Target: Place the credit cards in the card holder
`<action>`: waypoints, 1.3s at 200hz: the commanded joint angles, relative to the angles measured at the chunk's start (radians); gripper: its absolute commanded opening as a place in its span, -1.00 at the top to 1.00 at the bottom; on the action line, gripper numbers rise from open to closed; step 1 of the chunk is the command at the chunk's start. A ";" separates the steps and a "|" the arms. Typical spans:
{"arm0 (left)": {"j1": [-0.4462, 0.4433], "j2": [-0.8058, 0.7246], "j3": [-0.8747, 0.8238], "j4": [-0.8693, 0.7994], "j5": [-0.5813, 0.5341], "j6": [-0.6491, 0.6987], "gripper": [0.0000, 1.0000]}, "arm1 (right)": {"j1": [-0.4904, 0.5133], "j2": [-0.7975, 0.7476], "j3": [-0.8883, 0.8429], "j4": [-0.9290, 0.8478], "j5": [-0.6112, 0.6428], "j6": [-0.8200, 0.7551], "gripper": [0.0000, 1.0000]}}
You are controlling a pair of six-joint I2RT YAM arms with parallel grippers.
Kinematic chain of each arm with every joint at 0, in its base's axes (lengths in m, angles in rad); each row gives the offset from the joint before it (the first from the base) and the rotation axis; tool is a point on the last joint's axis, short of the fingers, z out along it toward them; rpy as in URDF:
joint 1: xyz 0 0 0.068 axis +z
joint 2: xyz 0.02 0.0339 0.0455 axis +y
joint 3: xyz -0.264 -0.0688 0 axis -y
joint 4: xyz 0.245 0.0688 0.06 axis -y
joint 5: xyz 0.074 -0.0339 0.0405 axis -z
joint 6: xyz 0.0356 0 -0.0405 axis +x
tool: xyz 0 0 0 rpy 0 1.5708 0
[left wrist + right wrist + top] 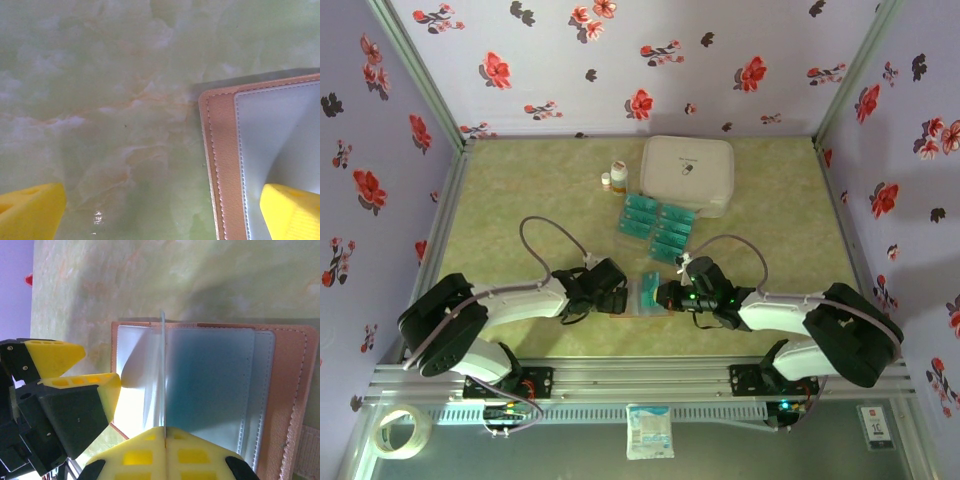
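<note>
Front of green bench (520, 220): reddish-brown leather folding card holder (287, 380) lay open.
Left end effector (160, 215): spread, apparently steadying it.
Right end effector (165, 440): clamped thin upright sheet (163, 365).

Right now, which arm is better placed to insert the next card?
Right. The right claw is shut on a thin sheet, edge-on over the open card holder; the left claw is open, empty, at the holder's edge.

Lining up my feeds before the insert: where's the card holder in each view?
Top external: card holder low centre of the table.
Left wrist: right side, stitched brown corner.
Right wrist: centre, opened, credit card edge-on over it.
Shared landmark: yellow left fingers at its edge.
</note>
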 commanded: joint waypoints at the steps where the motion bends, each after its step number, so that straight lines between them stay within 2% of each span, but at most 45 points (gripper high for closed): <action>1: -0.008 -0.027 -0.020 -0.039 -0.012 -0.014 -0.99 | 0.004 -0.027 0.018 -0.003 0.010 0.013 1.00; 260: -0.008 -0.017 -0.046 -0.023 -0.014 -0.023 -0.99 | 0.006 0.095 0.032 0.126 -0.046 0.042 1.00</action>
